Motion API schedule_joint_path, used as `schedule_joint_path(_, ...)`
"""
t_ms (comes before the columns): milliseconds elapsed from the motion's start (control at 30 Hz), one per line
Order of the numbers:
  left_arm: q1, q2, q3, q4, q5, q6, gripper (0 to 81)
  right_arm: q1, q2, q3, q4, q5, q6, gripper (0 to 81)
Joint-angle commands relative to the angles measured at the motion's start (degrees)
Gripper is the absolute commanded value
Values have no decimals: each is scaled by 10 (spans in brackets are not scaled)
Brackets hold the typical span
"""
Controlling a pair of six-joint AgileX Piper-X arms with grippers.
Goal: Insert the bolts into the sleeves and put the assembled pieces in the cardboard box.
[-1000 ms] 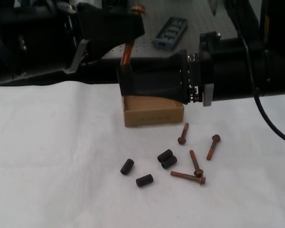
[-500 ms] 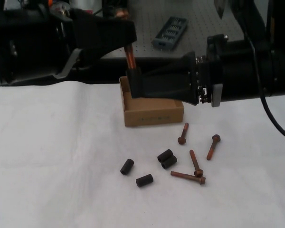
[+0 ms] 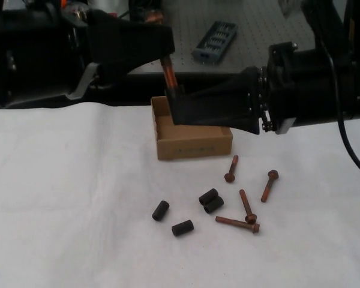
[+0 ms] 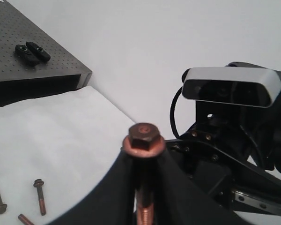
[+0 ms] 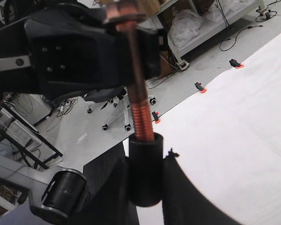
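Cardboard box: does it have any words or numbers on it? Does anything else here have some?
Nothing here can be read.
cardboard box: faint dark marks on its front wall, too blurred to read.
blue case at the back: no letters or numbers can be made out.

Four bolts lay loose on the cloth, and a fifth bolt was held aloft. Four sleeves lay loose too, with a fifth sleeve held. There was one cardboard box.
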Motion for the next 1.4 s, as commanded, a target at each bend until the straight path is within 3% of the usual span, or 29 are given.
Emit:
schedule_joint_path(0, 6, -1, 1, 32, -17, 9, 6, -6, -17, -8, -20, -44, -34, 29)
schedule_joint_path(300, 6, -1, 1, 53, -22, 4, 6, -6, -17, -8, -20, -55, -83, 29)
schedule_joint_path(933, 6, -1, 1, 137, 0, 33, 13, -6, -17, -8, -20, -55, -83, 29)
schedule_joint_path(1033, 6, -1, 1, 125, 22, 33, 154, -6, -17, -8, -20, -55, -83, 29)
schedule_joint_path(1167, 6, -1, 1, 107, 31, 22, 516, -6, -17, -8, -20, -55, -82, 29)
schedule_joint_path(1200, 6, -1, 1, 107, 31, 14, 571, -6, -17, -8, -20, -55, -82, 29)
schedule_joint_path(1267, 6, -1, 1, 108, 31, -11, 620, -6, -17, -8, -20, -55, -82, 29)
schedule_joint_path(1367, 6, -1, 1, 102, 31, -17, 612, -6, -17, -8, -20, -55, -79, 29)
